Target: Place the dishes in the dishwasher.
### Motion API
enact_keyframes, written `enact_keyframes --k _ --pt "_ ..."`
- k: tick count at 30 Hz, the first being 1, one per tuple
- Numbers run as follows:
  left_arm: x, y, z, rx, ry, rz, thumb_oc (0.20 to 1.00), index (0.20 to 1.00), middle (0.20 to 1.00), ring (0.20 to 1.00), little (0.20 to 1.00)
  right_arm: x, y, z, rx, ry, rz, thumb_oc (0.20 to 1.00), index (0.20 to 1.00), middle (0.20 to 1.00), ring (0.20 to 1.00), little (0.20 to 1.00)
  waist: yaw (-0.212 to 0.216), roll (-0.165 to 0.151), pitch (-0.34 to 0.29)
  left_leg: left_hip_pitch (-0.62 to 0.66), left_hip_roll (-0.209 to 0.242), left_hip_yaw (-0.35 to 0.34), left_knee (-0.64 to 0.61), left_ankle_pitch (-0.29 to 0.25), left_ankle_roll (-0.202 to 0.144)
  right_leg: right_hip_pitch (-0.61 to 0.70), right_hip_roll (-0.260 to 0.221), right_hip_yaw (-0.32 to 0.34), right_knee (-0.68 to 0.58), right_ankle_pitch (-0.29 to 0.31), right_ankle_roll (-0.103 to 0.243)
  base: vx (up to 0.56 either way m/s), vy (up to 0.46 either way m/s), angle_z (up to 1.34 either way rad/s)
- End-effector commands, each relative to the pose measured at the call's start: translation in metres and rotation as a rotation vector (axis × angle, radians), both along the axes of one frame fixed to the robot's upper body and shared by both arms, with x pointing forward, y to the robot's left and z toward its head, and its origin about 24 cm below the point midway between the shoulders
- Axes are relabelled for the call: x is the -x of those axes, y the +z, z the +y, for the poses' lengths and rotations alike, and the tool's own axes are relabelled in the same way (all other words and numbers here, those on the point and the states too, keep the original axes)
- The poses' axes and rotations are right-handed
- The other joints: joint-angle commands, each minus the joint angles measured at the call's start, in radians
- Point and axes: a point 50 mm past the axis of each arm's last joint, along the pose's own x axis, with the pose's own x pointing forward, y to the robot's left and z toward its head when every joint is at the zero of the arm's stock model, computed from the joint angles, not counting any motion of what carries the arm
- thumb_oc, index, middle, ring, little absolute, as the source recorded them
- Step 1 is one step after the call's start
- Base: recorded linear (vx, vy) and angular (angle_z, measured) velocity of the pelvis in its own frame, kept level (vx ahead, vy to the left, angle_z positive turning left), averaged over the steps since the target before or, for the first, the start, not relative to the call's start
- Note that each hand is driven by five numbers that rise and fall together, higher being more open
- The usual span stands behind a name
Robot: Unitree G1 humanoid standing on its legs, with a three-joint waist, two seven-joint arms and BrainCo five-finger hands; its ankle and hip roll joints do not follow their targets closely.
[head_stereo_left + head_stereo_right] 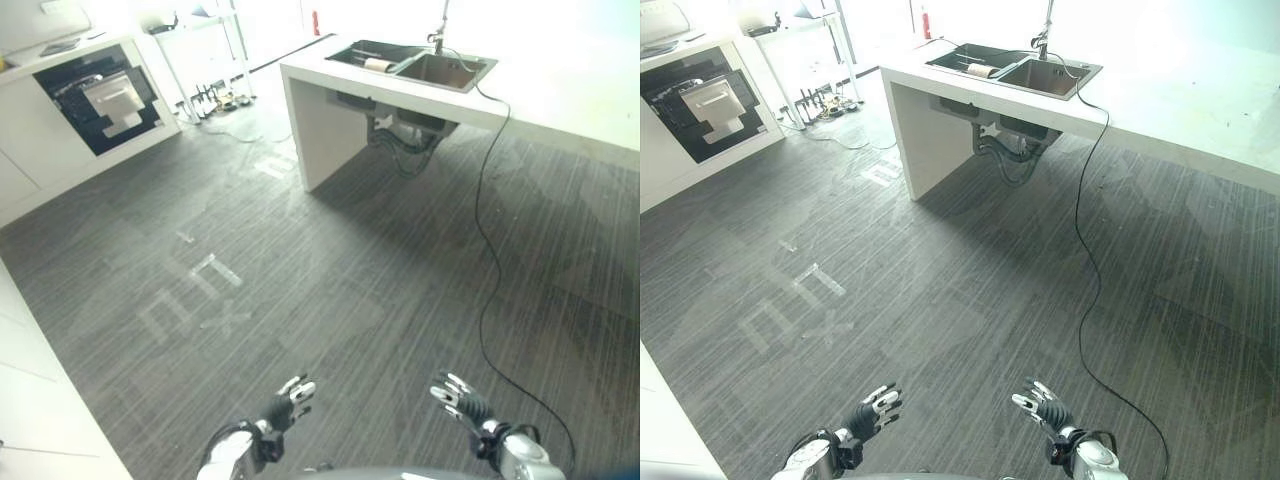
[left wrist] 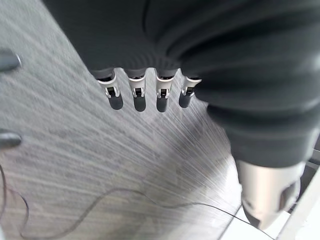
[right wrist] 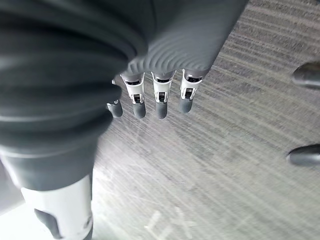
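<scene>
Both hands hang low over the dark striped floor, far from the kitchen units. My left hand (image 1: 285,403) and my right hand (image 1: 460,400) have straight, spread fingers and hold nothing. In the wrist views the left fingers (image 2: 140,97) and the right fingers (image 3: 160,102) point down at bare floor. A steel double sink (image 1: 455,70) sits in the white counter (image 1: 330,100) at the back, with a pale roll-shaped item (image 1: 378,65) in its left basin. A black built-in appliance (image 1: 100,95) stands in the white cabinets at the far left.
A white counter edge (image 1: 40,400) runs along my near left. A white shelf rack (image 1: 200,50) with small things on the floor under it (image 1: 220,100) stands at the back. Pale tape marks (image 1: 200,290) lie on the floor between me and the counter.
</scene>
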Motion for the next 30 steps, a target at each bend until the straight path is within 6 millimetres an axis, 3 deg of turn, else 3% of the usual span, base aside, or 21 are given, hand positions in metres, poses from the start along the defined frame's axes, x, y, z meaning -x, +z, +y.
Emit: enact_keyframes --k 1,4,10,15,30 --pt "-0.022 0.009 -0.012 -0.003 -0.136 -0.060 1.000 1.000 1.000 1.000 1.000 -0.025 0.011 -0.003 -0.026 -0.014 -0.074 1.000 1.000 1.000 1.000 1.000 0.021 0.002 -0.011 -0.005 0.088 0.019 0.075 -0.063 -0.087 -0.037 -0.072 0.042 0.049 -0.063 0.075 0.00 0.000 0.00" --pt "-0.015 0.005 -0.013 -0.004 -0.157 -0.044 1.000 1.000 1.000 1.000 1.000 -0.021 0.008 -0.002 -0.025 -0.017 -0.046 1.000 1.000 1.000 1.000 1.000 0.019 0.003 -0.013 0.001 0.085 0.016 0.063 -0.060 -0.087 -0.035 -0.071 0.041 0.043 -0.062 0.081 0.04 0.018 0.00" --pt "-0.001 -0.005 -0.005 0.035 0.008 0.049 1.000 1.000 1.000 1.000 1.000 -0.009 0.001 -0.006 -0.027 -0.048 -0.006 1.000 1.000 1.000 1.000 1.000 0.024 0.001 -0.011 -0.001 0.092 0.013 0.050 -0.052 -0.094 -0.032 -0.075 0.041 0.026 -0.052 0.085 0.01 0.001 0.00" --pt "0.009 -0.012 -0.002 -0.020 -0.003 0.071 1.000 1.000 1.000 1.000 1.000 -0.001 -0.003 -0.007 -0.046 -0.088 0.020 1.000 1.000 1.000 1.000 1.000 0.023 -0.004 -0.005 -0.005 0.095 0.014 0.048 -0.051 -0.095 -0.034 -0.076 0.041 0.017 -0.046 0.088 0.00 0.000 0.00" --pt "0.015 -0.015 -0.001 -0.019 -0.008 0.088 1.000 1.000 1.000 1.000 1.000 0.006 -0.006 -0.008 -0.049 -0.098 0.027 1.000 1.000 1.000 1.000 1.000 0.017 0.006 -0.007 0.003 0.090 0.013 0.032 -0.049 -0.093 -0.034 -0.080 0.042 0.017 -0.044 0.093 0.00 0.000 0.00"
